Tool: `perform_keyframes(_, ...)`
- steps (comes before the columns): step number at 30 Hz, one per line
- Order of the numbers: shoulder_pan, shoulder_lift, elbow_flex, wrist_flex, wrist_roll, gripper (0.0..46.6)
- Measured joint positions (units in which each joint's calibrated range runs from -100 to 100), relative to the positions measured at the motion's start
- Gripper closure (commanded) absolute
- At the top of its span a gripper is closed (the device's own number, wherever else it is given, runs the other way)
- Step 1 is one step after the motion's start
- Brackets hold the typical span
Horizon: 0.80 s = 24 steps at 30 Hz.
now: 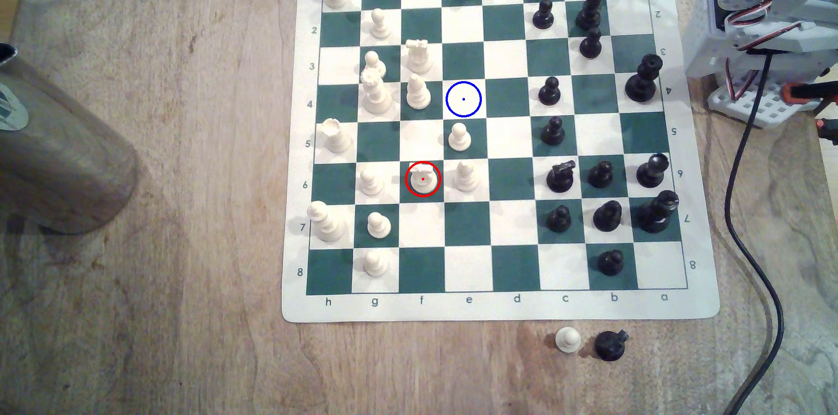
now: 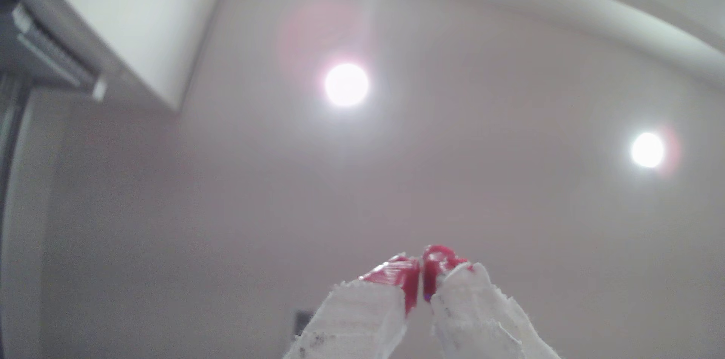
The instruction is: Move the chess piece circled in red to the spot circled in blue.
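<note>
Exterior view: one ringed white knight (image 1: 422, 178), one blue-ringed square (image 1: 463, 99); claw (image 2: 420, 269) closed, empty.

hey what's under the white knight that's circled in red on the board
The knight stands upright on a green square of the chessboard, on the f file, row 6. Its round base covers the middle of the square; only the edges and corners show.
</note>
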Motion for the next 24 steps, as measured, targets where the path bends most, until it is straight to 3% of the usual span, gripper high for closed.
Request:
perform_keyframes(12, -4.8, 0.0, -1.4, 16.7, 0.2, 46.4)
perform_keyframes(16, -5.6, 0.0, -4.2, 30.3, 0.2, 46.4)
perform_keyframes(21, -6.8, 0.0, -15.5, 63.1, 0.1, 46.4)
perform_keyframes(24, -6.1, 0.1, -18.3, 74.3, 0.1, 46.4)
